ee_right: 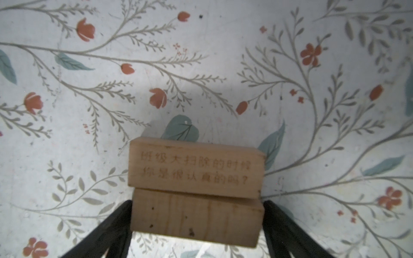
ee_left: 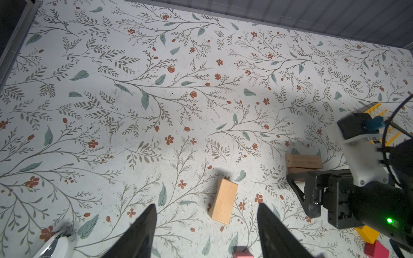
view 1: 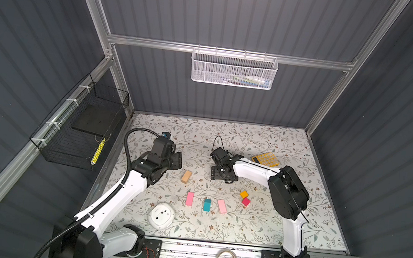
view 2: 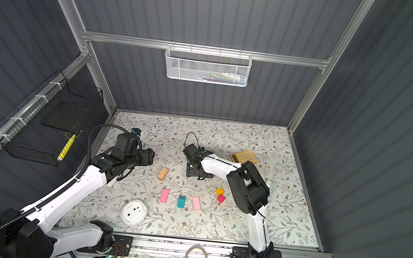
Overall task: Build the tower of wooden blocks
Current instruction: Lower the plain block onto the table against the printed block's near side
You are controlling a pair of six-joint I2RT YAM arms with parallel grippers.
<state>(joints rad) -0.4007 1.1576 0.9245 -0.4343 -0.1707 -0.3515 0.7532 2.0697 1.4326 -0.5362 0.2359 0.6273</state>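
Right arm: the base is on the near rail at right, the elbow is raised, and the forearm runs left to mid-table with the wrist bent down. The right gripper [ee_right: 197, 203] points at the table [view 1: 252, 140]. Its jaws are spread along a plain tan bar [ee_right: 196, 220], one finger at each end. Cannot tell whether they pinch it or only stand beside it. A lettered tan bar [ee_right: 196, 167] lies with its long side against the plain one. Cannot tell whether the two are level or stacked.

Left arm: the base is at the near left, the forearm angles toward the far left, and the wrist turns right. The left gripper [view 1: 176, 160] is spread above the table with nothing in it. A third tan bar [view 1: 186, 176] lies near it, apart.

Loose blocks nearer the front, left to right:
- left pink slab [view 1: 190, 198]
- teal block [view 1: 207, 204]
- right pink slab [view 1: 222, 206]
- orange cube [view 1: 244, 194] and red cube [view 1: 246, 201], close together

Containers:
- The white mesh basket [view 1: 232, 70] hangs on the far rail. It holds pale items at its right end, too blurred to name.
- The black wire basket [view 1: 79, 130] hangs on the left wall. It holds a dark flat slab [view 1: 94, 121] and a yellow strip [view 1: 98, 150] at its near end.
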